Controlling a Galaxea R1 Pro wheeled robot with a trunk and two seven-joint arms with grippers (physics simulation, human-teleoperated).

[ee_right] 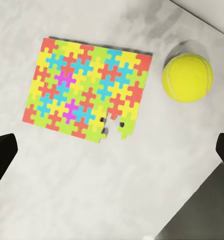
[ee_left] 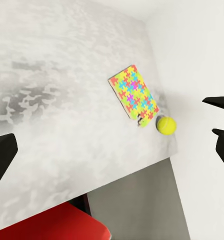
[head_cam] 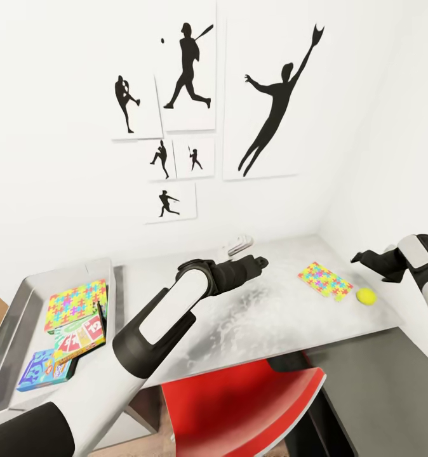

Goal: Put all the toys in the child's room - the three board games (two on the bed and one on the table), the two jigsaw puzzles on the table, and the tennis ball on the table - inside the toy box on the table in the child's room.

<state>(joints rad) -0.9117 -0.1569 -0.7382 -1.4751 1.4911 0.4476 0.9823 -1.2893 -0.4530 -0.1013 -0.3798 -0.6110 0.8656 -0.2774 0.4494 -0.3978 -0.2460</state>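
Pale grey table [head_cam: 252,317] carries one jigsaw puzzle [head_cam: 324,280] lying flat near its right end, long axis running slantwise from the far wall toward the near right corner, with the tennis ball [head_cam: 366,296] just beside that nearer end. Above them hangs the right gripper [head_cam: 366,259], fingers spread and holding nothing. At the table's left end the toy box [head_cam: 11,317] holds another puzzle [head_cam: 76,306] and two board games [head_cam: 68,352]. Over mid-table, the left gripper [head_cam: 260,260] is also spread and holds nothing.
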